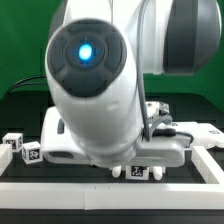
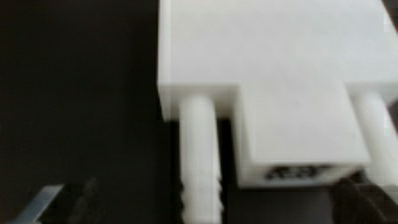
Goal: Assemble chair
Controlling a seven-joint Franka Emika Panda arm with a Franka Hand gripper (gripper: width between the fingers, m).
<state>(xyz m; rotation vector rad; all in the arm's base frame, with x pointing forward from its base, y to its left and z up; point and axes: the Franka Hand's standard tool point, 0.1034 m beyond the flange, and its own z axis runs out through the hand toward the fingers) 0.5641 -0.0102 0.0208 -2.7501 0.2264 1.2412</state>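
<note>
Wrist view: chair piece between jaws

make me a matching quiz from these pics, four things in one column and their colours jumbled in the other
Things:
1. arm light
2. backdrop
3. table
4. chair part

Colours:
a. white
b. green
c. blue
d. black

Pairs: 1-c, 2-b, 3-d, 4-a
</note>
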